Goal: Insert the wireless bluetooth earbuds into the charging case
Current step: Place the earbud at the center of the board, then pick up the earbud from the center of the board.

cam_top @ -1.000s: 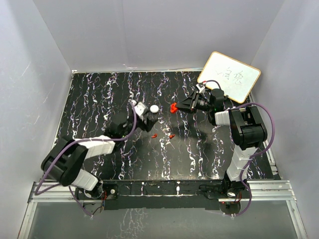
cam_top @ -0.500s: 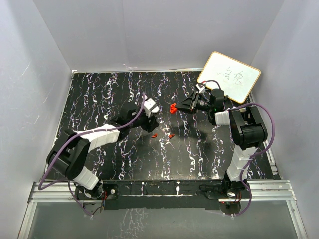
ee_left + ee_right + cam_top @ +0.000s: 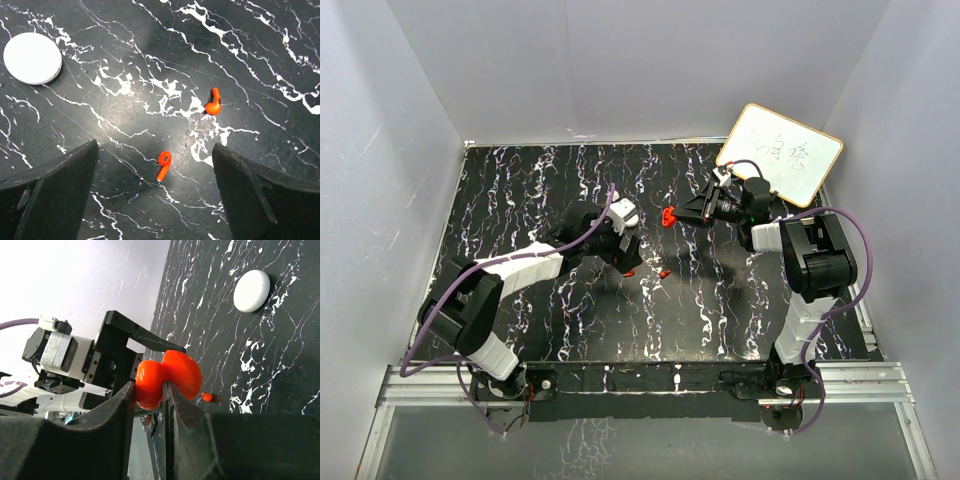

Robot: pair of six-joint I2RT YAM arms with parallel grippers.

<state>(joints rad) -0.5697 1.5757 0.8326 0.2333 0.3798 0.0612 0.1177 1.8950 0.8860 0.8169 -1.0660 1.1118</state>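
Note:
Two tiny red earbuds lie on the black marbled table. In the left wrist view one earbud lies between my spread fingers and the other earbud lies further out to the right. My left gripper hangs open just above them, holding nothing. From above, the left gripper stands over the nearer earbud, with the second earbud beside it. My right gripper is shut on the red charging case, which is hinged open in two lobes and held above the table.
A white round disc lies on the table behind the earbuds, and also shows in the right wrist view as the disc. A framed whiteboard leans at the back right corner. Grey walls close in the table.
My left arm has moved down over the earbuds, and its jaws have spread wider. The right arm and the case have not moved.

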